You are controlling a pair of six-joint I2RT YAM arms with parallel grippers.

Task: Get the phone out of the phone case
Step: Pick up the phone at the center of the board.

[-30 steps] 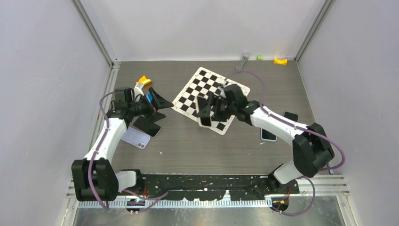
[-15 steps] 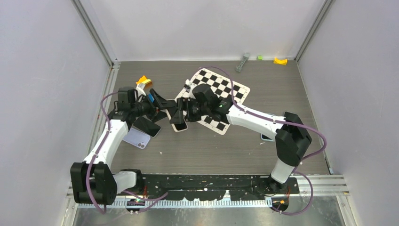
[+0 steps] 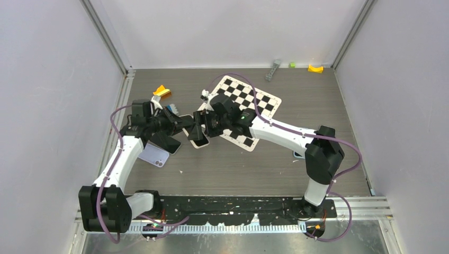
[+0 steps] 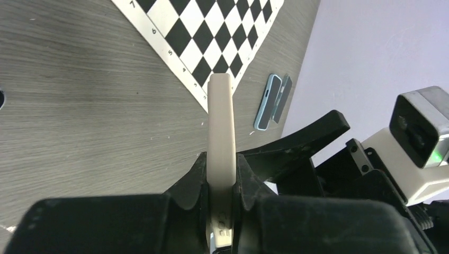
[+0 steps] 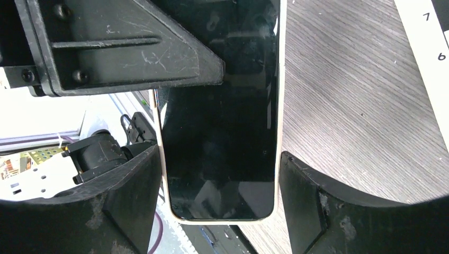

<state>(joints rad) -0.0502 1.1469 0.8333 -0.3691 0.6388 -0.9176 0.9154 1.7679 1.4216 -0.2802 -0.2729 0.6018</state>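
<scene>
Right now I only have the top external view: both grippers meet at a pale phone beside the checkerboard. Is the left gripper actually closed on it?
Observer: Yes. In the left wrist view the left gripper clamps the cased phone, seen edge-on, with its fingers pressed on the two flat faces.
Reviewer: And the right one?
Observer: The right gripper spans the phone's width, with a finger against each long edge.
Reviewer: Is the phone out of the case yet?
Observer: No. The right wrist view shows the dark screen with the cream case rim around it.
</scene>
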